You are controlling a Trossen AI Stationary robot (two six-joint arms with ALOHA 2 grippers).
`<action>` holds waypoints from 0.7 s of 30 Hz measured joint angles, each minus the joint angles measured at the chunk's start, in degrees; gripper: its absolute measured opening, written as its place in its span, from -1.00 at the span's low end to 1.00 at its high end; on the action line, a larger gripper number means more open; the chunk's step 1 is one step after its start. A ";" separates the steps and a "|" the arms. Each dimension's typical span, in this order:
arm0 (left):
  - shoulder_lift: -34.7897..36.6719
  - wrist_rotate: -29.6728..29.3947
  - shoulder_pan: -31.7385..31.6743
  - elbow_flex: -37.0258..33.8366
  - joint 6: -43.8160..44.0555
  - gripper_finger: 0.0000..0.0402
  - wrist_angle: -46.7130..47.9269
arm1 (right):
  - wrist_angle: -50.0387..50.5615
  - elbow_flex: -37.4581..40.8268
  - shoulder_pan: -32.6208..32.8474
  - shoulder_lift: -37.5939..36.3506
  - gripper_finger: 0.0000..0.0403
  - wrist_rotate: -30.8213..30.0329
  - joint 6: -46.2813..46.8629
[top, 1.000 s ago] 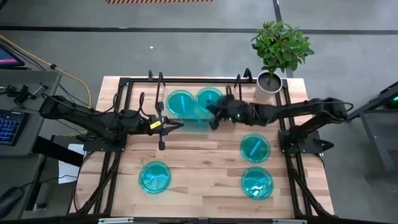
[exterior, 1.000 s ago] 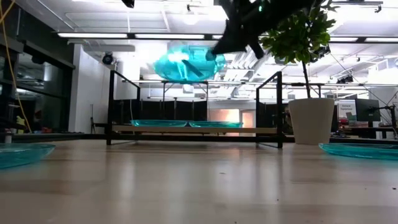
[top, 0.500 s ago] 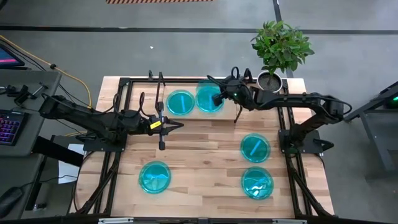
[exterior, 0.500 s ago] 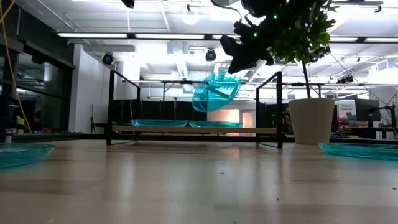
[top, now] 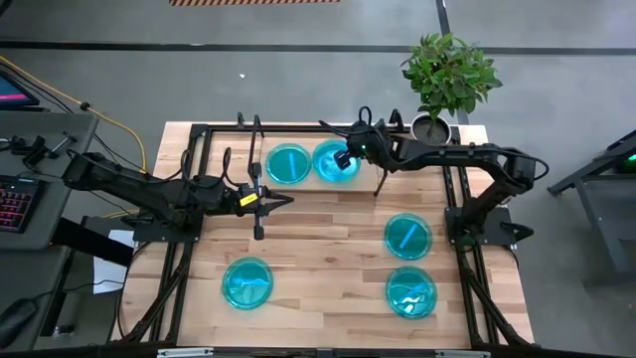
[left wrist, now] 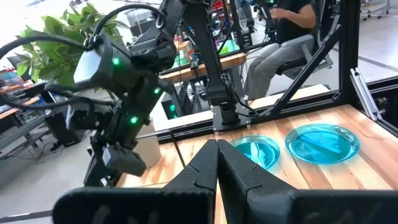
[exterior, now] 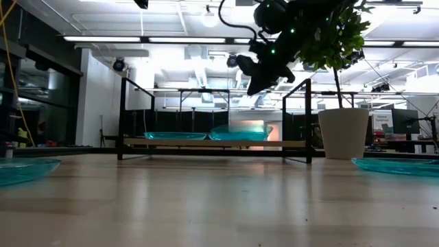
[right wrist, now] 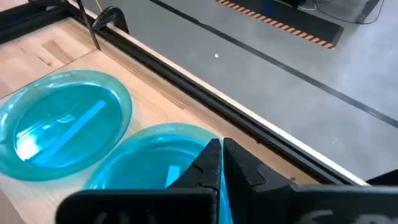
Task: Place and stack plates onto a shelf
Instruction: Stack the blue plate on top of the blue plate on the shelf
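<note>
My right gripper [top: 344, 159] [exterior: 252, 86] hovers over the right half of the shelf [exterior: 212, 143], clear of the plates, with its fingers [right wrist: 222, 155] shut. Beneath it, a cyan plate [exterior: 240, 129] [right wrist: 155, 155] lies face up on another plate. A single plate [top: 288, 164] [right wrist: 62, 127] rests on the shelf's left half. Three more plates lie flat on the table [top: 247, 282] [top: 408, 236] [top: 410, 291]. My left gripper [top: 285, 201] [left wrist: 217, 155] waits shut above the table, just in front of the shelf's left end.
A potted plant [top: 433, 127] [exterior: 343, 132] stands at the table's far right corner, beside the shelf's right wire frame [exterior: 296, 116]. The shelf's left wire frame [exterior: 137, 116] rises near my left arm. Bare wood lies between the shelf and the three loose plates.
My right gripper carried a plate toward the far edge, over the shelf's right half, and lowered it tilted. It has let go. The plate, which hung below the fingers, now lies flat on the right-hand plate on the shelf.
</note>
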State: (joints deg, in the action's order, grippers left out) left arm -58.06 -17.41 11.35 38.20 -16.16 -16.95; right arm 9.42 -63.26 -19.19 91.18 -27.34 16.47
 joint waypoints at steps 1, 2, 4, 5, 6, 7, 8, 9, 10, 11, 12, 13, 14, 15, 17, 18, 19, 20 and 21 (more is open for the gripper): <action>0.02 0.00 0.00 0.00 0.00 -1.00 0.00 | 0.15 0.00 -0.27 0.27 -1.00 0.13 -0.02; 0.01 0.00 0.00 0.00 0.00 -1.00 -0.02 | 0.06 0.00 -0.42 0.48 -1.00 0.16 -0.02; 0.00 0.00 0.00 0.00 -0.02 -1.00 0.08 | -0.69 0.00 -0.80 0.61 -1.00 0.20 -0.02; 0.01 0.00 0.00 0.00 -0.01 -1.00 0.05 | -0.71 0.00 -1.04 0.61 -1.00 0.16 -0.02; 0.01 0.00 0.00 0.00 -0.02 -1.00 0.04 | -0.95 0.00 -1.11 0.61 -1.00 0.16 -0.02; 0.01 0.00 0.00 0.00 -0.02 -1.00 0.14 | -1.05 0.00 -1.15 0.61 -1.00 0.12 -0.02; 0.00 0.00 0.00 0.00 -0.02 -1.00 0.20 | -1.35 0.00 -1.17 0.61 -1.00 -0.01 -0.17; 0.02 0.00 -0.01 0.00 -0.01 -1.00 0.18 | -1.85 0.00 -1.16 0.61 -1.00 0.00 -0.68; 0.02 0.02 0.00 0.00 -0.01 -1.00 0.22 | -2.37 0.00 -1.13 0.61 -1.00 0.18 -1.17; 0.01 0.00 0.00 0.00 -0.02 -1.00 0.24 | -2.88 0.00 -1.10 0.61 -1.00 0.64 -1.52; 0.00 0.00 0.00 0.00 -0.04 -1.00 0.31 | -3.30 0.00 -1.05 0.61 -1.00 1.50 -1.86; 0.02 0.00 0.00 0.00 -0.02 -1.00 0.53 | -3.57 0.00 -0.91 0.61 -1.00 2.80 -1.96; 0.00 0.01 0.00 0.00 0.00 -1.00 0.74 | -3.74 0.00 -0.73 0.61 -1.00 4.22 -1.96; 0.00 0.02 0.00 0.00 0.00 -1.00 0.83 | -3.77 0.00 -0.57 0.61 -1.00 6.01 -1.97; 0.02 0.00 0.00 0.00 -0.01 -1.00 1.44 | -3.77 0.00 0.19 0.61 -1.00 10.03 -2.61; 0.02 0.00 0.00 0.00 0.00 -1.00 1.85 | -3.75 0.00 0.86 0.56 -1.00 12.82 -3.58; 0.02 -0.03 0.00 0.00 0.02 -1.00 2.22 | -3.70 0.00 1.79 0.48 -1.00 15.72 -4.66; 0.02 -0.29 0.00 0.00 0.00 -1.00 2.61 | -3.74 0.00 2.97 0.42 -1.00 18.21 -5.51; 0.02 -0.89 0.00 0.00 0.01 -1.00 2.87 | -3.85 0.00 4.38 0.36 -1.00 20.09 -6.31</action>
State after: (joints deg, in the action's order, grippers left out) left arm -58.04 -18.30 11.35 38.20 -16.15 -14.08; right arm 5.56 -63.26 -14.81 91.54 -7.24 10.16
